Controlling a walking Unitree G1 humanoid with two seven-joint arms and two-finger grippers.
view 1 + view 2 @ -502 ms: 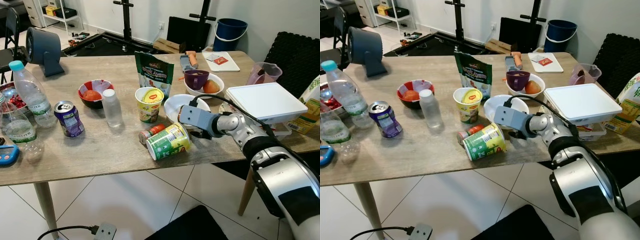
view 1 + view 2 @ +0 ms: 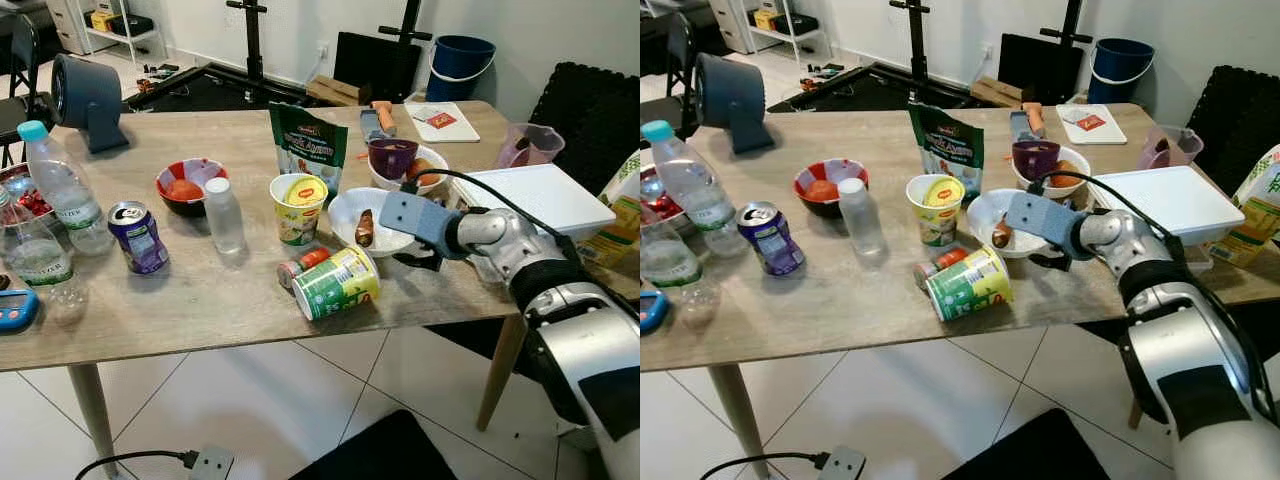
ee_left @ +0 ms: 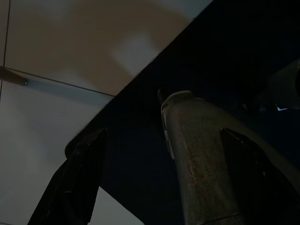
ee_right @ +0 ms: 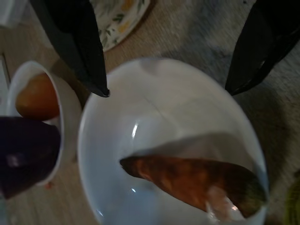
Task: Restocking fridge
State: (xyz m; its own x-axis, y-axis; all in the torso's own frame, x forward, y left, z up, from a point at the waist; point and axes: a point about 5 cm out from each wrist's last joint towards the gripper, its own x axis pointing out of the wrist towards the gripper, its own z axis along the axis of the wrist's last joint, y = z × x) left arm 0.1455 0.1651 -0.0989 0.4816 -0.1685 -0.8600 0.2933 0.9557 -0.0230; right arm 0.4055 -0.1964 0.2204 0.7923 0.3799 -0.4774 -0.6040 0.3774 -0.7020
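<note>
Here, right end effector [image 4: 166,89] spread over white bowl [image 4: 117,187]; cup [image 2: 298,208] label illegible.

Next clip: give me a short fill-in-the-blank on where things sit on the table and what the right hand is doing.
1. The carrot lies in the white ____.
2. The right hand hovers over that bowl with its fingers ____.
3. The green can lies on its ____.
4. The purple can stands ____.

Missing words: bowl; open; side; upright
</note>
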